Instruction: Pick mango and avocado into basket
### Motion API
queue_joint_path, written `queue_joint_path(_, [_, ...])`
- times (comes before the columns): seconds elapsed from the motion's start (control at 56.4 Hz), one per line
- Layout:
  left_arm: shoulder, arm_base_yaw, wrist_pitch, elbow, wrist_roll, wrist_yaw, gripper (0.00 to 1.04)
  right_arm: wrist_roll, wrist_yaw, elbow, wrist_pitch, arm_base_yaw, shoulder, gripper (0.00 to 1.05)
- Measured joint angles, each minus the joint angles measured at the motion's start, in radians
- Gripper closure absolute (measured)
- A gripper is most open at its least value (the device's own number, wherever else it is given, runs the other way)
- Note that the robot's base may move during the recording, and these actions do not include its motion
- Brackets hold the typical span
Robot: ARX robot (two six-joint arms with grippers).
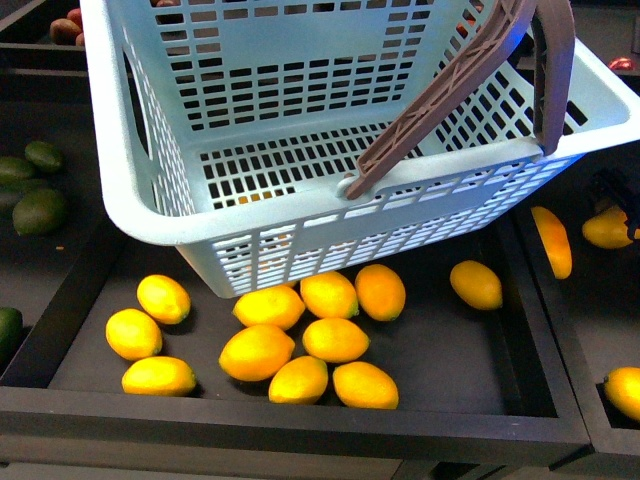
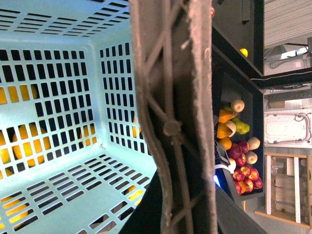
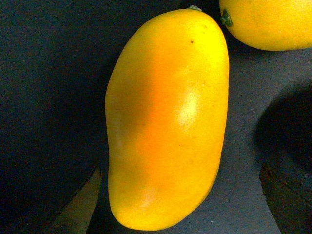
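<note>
The right gripper (image 3: 179, 175) hangs spread wide over the mango (image 3: 168, 122), one dark finger on each side, neither touching it. The mango lies on a dark tray floor, in the compartment right of the lemons (image 1: 335, 340). The left gripper (image 2: 187, 214) pinches the brown handle (image 2: 170, 97) of the basket (image 1: 150, 215), which hangs tilted above the lemons. The avocado (image 1: 40, 210) lies far left

no readable text, labels or numbers anywhere
</note>
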Motion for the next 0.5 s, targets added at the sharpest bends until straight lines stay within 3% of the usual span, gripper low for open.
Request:
queue_joint_path(0.177, [0.0, 0.0, 0.0, 0.0, 0.0, 0.0, 0.98, -0.003, 0.008, 0.0, 0.001, 0.0, 0.005, 0.08])
queue_joint_path(0.302, [0.0, 0.0, 0.0, 0.0, 0.0, 0.0, 0.98, -0.006, 0.012, 0.0, 0.0, 0.0, 0.009, 0.33])
queue_joint_path(0.337, [0.0, 0.0, 0.0, 0.0, 0.0, 0.0, 0.98, -0.006, 0.012, 0.0, 0.0, 0.0, 0.01, 0.36])
queue_joint_path(0.355, [0.0, 0.0, 0.0, 0.0, 0.0, 0.0, 0.98, -0.006, 0.012, 0.0, 0.0, -0.002, 0.012, 0.44])
queue_joint_path(0.497, [0.0, 0.0, 0.0, 0.0, 0.0, 0.0, 0.98, -0.008, 0.012, 0.003, 0.001, -0.005, 0.013, 0.51])
